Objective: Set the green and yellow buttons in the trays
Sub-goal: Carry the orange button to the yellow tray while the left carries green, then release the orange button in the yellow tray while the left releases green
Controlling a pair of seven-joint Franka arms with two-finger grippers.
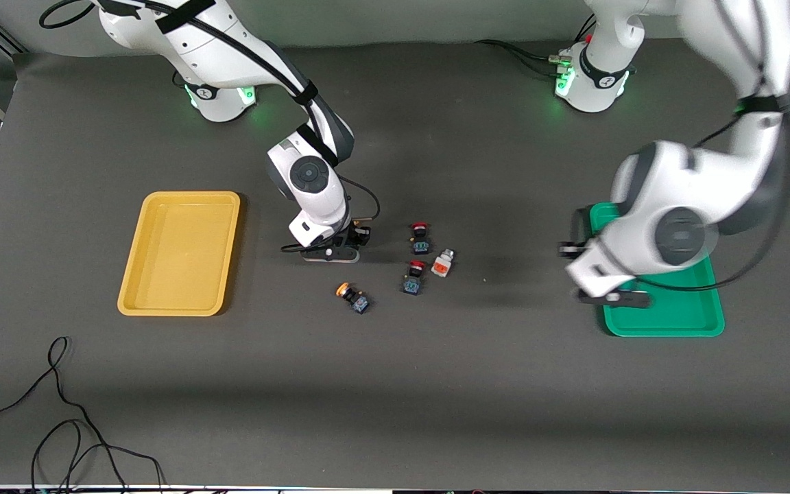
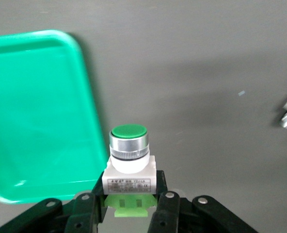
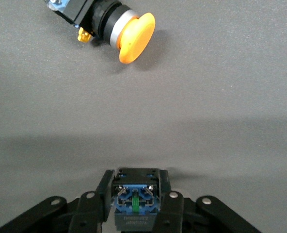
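While gripped, green-faced button [image 2: 128, 145] in left pincer [image 2: 131, 199]

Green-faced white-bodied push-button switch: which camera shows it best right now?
The left wrist view: the green-faced white-bodied push-button switch sits centred, clamped in the left gripper beside the green plastic tray. In the front view the left arm hides it; the right wrist view misses it.

Both arms are made of glossy white shells with dark grey joint sections and round grey caps. Black cables are strapped along the links. Green lights are seen at both bases, above the yellow and green trays. The left pincer [image 2: 130, 204] and the right pincer [image 3: 134, 204] are black, with silver screws in the finger mounts.
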